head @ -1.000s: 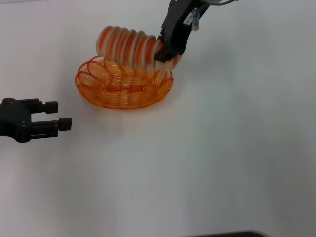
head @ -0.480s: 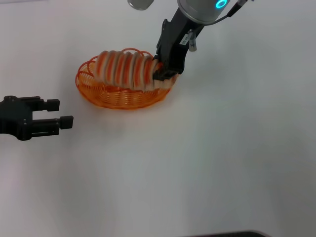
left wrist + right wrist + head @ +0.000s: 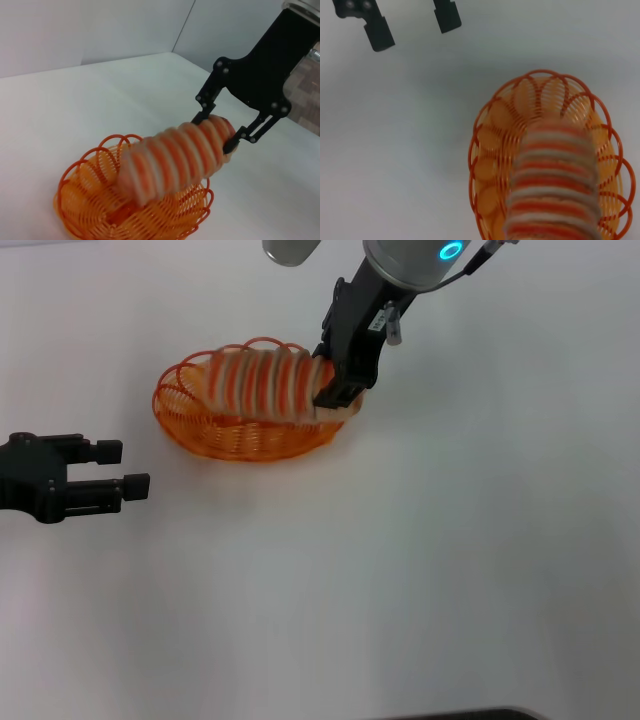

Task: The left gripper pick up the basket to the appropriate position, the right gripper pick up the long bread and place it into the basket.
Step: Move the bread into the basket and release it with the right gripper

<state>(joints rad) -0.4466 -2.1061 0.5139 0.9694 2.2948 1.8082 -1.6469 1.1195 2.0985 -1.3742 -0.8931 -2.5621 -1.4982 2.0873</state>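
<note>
The basket [image 3: 250, 420] stands on the white table [image 3: 420, 560], and the right gripper [image 3: 338, 392] clamps one end of the long bread [image 3: 265, 385], holding it tilted inside the rim; release is left. The left gripper [image 3: 125, 467] sits apart, fingers spread and empty. The basket is see-through orange wire with a looped rim; the loaf is a ridged, striped cylinder.

Long bread [image 3: 552, 182] blurred, cut off at 6 o'clock (right wrist view). Basket [image 3: 90, 200] rim cropped at 6 o'clock (left wrist view).
</note>
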